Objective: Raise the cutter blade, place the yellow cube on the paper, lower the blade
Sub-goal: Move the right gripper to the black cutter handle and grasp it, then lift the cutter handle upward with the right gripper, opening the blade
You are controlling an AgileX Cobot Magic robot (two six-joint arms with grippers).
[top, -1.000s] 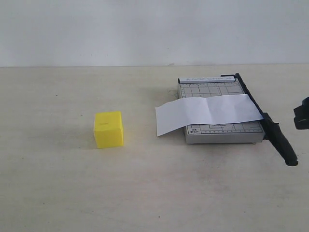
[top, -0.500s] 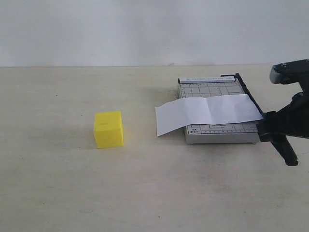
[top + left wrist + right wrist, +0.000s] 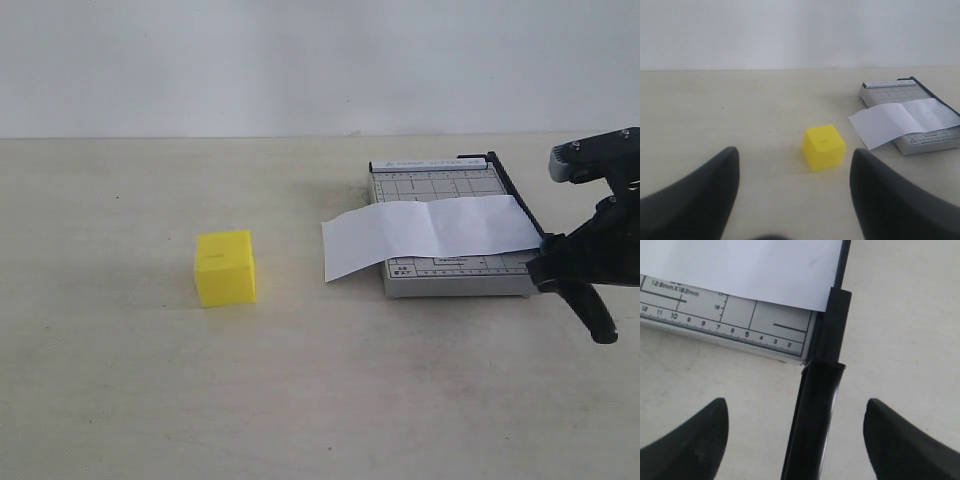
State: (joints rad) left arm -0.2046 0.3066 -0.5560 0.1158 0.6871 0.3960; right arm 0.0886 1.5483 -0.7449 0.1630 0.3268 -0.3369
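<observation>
The yellow cube stands on the table, well left of the grey trimmer board. The white paper lies across the board and overhangs its left side. The cutter blade lies lowered along the board's right edge, its thick handle jutting toward the front. My right gripper hangs open over the handle's upper end. In the right wrist view the handle runs between the spread fingers without touching them. My left gripper is open and empty, with the cube some way ahead of it.
The pale table ends at a white wall behind. The right arm's body stands just right of the board. The left arm is outside the exterior view.
The right arm came in from the right edge and now sits over the blade's handle, nudging slightly left in the last half second. Cube, paper and blade have not moved.
</observation>
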